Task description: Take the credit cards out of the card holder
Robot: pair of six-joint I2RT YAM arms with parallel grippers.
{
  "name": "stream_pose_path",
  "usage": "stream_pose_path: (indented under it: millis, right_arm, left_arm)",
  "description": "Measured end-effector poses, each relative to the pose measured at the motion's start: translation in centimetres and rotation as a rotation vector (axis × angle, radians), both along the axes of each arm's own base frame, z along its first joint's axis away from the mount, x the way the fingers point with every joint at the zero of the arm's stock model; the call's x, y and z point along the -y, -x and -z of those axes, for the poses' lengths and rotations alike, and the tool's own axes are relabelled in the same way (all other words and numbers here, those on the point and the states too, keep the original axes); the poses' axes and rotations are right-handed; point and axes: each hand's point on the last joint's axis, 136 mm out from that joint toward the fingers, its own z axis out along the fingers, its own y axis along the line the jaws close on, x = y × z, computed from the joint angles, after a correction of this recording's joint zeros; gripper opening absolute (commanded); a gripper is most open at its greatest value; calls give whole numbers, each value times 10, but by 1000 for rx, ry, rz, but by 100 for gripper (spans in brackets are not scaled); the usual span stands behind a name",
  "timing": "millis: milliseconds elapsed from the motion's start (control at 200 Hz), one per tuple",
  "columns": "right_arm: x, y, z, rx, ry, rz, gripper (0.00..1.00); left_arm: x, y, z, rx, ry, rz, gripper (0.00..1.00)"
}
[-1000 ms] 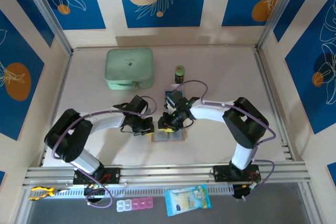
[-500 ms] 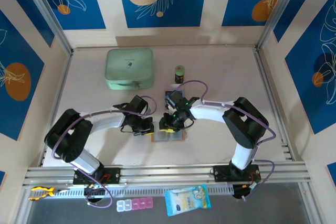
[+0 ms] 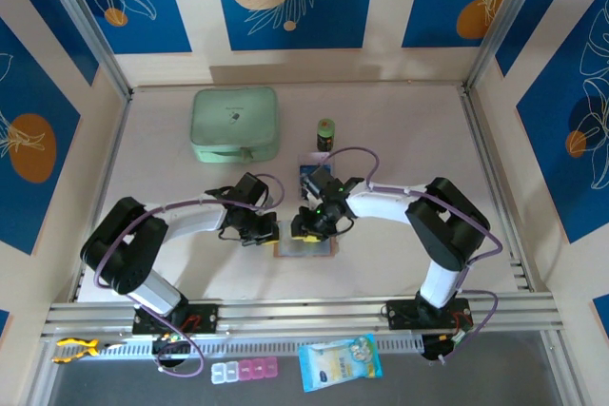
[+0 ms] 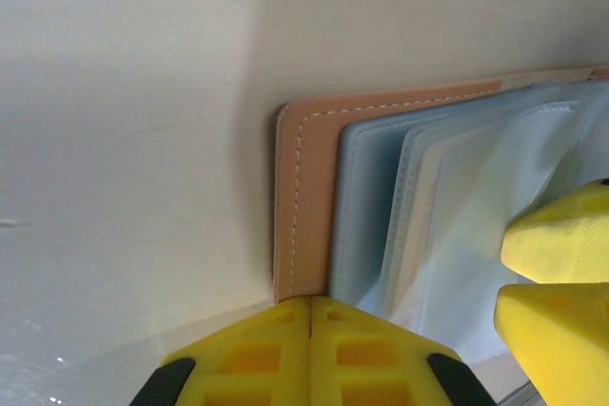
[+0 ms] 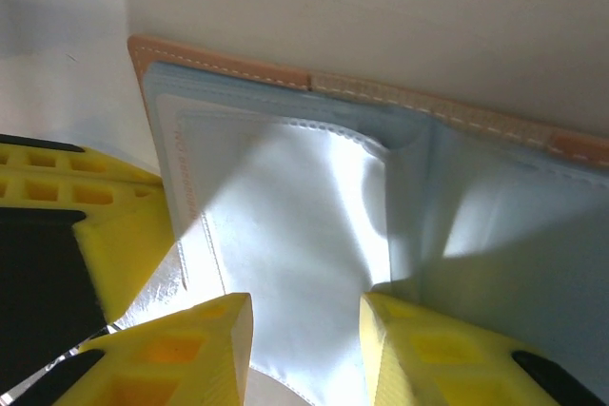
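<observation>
Top view: a pale table [image 3: 400,159] framed by blue-patterned walls, with the two arms bolted at its 6 o'clock edge and bent inward to meet near the middle. A mint-green case [image 3: 235,125] lies flat toward 11 o'clock, well apart from everything else. The card holder [image 3: 306,246], salmon-pink with a stitched border, lies opened flat just toward 6 o'clock of the table's centre, between the two grippers. The left wrist view shows its pink corner [image 4: 303,197] with pale blue-grey sleeves stepped beside it; the right wrist view shows its stitched edge [image 5: 219,68] running along 12 o'clock and a glossy clear sleeve spread below. The left gripper [image 3: 269,232] stands at the holder's 9 o'clock side; its yellow jaws are pressed together with no gap, the tips [image 4: 311,306] set against the pink corner. The right gripper [image 3: 304,230] stands over the holder's 12 o'clock part, its jaws narrowly apart, the tips [image 5: 306,306] resting on the clear sleeve with bare sleeve showing in the gap; whether they pinch any of it cannot be told. A packet [image 3: 340,361] and a pill box [image 3: 245,370] lie beyond the rail at 6 o'clock. A small green-capped bottle [image 3: 325,133] stands upright at the holder's 12 o'clock. A dark blue card [image 3: 311,175] lies on the table between bottle and holder, just behind the right gripper.
</observation>
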Motion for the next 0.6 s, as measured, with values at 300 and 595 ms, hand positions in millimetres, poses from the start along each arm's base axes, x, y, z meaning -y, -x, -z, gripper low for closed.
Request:
stream_pose_path:
  millis: [300, 595]
  right_arm:
    - [5, 1, 4, -3, -17, 11, 36]
    - [7, 1, 4, 5, -91, 19, 35]
  left_arm:
    - [-2, 0, -1, -6, -16, -3, 5]
    - [-1, -6, -22, 37, -7, -12, 9]
